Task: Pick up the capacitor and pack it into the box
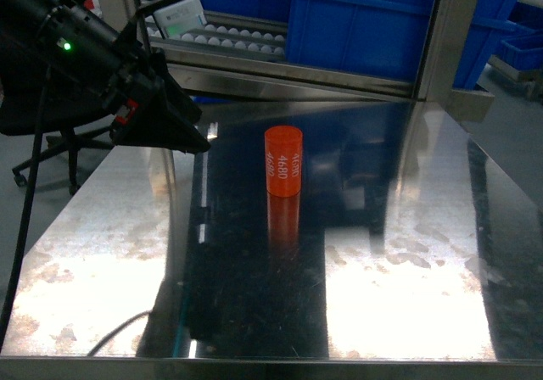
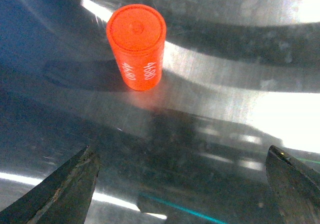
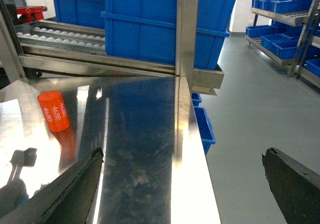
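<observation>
An orange capacitor (image 1: 283, 159) stands upright near the middle of a steel table (image 1: 407, 253), its side printed with white "4680" marks and its reflection showing in the polished top below it. The left gripper (image 1: 174, 125) hangs above the table to the left of the capacitor, apart from it and holding nothing. In the left wrist view the capacitor (image 2: 136, 46) lies ahead of the spread fingers (image 2: 70, 189), whose two dark tips sit at the lower corners of the frame with bare table between them: the jaws stand wide apart. In the right wrist view the right gripper (image 3: 185, 184) likewise shows both fingertips (image 3: 75, 189) far apart and empty, near the table's right edge, with the capacitor (image 3: 54, 111) well off to its left. Blue crates (image 3: 155, 24) and a roller rack (image 3: 75, 34) stand behind the table. The box appears in no view.
</observation>
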You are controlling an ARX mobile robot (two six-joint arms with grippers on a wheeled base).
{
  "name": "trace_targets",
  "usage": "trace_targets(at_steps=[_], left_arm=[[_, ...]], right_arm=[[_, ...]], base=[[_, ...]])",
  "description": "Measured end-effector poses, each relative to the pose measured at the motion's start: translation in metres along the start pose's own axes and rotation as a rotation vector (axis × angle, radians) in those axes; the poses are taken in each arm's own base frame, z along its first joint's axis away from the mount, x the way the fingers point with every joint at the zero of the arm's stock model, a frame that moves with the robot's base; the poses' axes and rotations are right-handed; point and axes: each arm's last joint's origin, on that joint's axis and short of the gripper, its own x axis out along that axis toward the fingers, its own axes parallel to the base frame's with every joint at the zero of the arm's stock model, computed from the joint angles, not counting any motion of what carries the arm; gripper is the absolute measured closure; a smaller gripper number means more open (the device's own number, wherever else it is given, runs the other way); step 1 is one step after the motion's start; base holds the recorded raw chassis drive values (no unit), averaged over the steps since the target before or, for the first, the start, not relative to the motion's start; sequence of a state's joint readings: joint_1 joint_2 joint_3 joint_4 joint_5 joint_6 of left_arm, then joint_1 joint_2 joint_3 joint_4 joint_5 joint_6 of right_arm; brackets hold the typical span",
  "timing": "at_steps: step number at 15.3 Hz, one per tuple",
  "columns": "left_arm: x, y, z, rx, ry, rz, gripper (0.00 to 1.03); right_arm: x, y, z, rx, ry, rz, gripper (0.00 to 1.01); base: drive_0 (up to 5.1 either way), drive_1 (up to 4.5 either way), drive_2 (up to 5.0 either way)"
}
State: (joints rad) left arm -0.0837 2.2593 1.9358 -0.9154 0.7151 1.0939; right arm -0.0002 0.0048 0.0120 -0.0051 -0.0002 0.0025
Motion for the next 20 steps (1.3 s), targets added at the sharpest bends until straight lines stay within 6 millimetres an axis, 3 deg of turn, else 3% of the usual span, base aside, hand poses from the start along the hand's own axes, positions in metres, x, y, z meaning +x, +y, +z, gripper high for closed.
trace_targets(at_steps=[4, 12, 20], left_arm=[[0.027, 0.017, -0.005, 0.039, 0.028, 0.008, 0.05], [0.078, 0.028, 0.019, 0.116, -0.003, -0.012, 0.05], [0.085, 0.031, 0.026, 0.101, -0.005, -0.045, 0.05]], right_arm=[[0.0, 0.0, 0.0, 0.0, 0.0, 0.0, 0.03], [0.0, 0.0, 0.0, 0.0, 0.0, 0.0, 0.03], [0.0, 0.0, 0.0, 0.0, 0.0, 0.0, 0.03]], base=[[0.0, 0.0, 0.0], [0.0, 0.0, 0.0], [0.0, 0.0, 0.0]])
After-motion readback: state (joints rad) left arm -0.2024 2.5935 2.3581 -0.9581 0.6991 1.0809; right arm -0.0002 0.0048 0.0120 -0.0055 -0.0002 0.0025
